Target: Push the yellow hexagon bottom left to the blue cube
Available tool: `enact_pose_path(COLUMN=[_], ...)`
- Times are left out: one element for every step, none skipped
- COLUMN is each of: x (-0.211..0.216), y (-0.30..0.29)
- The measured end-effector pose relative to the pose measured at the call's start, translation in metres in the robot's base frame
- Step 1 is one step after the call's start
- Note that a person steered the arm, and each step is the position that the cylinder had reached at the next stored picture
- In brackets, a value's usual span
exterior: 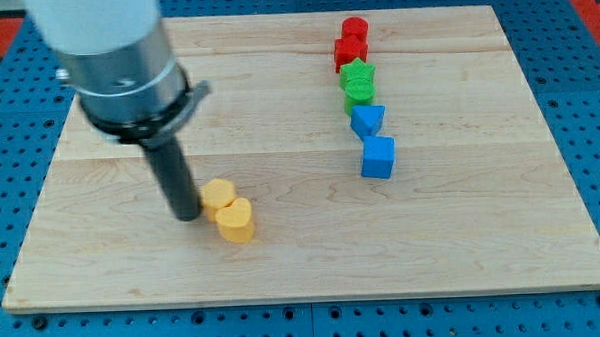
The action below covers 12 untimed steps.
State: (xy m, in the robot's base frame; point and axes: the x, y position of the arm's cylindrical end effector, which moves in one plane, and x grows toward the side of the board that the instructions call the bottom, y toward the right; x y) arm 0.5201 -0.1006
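Two yellow blocks lie touching at the lower middle-left of the board. The upper one looks like the hexagon; the lower one has a rounded, heart-like shape. The blue cube sits to the view's right of them, well apart. My tip is down on the board just left of the yellow hexagon, touching or almost touching it.
A column of blocks runs up from the blue cube: a blue wedge-like block, two green blocks and two red blocks. The wooden board lies on a blue perforated table.
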Motion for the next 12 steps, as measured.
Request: enact_pose_path(x=[0.001,0.001,-0.002,-0.032,-0.045,-0.041,-0.039,-0.036,-0.034,-0.034,-0.024,-0.019], y=[0.049,0.062,0.009,-0.008,0.024,0.067,0.072,0.072,0.068,0.064,0.064,0.071])
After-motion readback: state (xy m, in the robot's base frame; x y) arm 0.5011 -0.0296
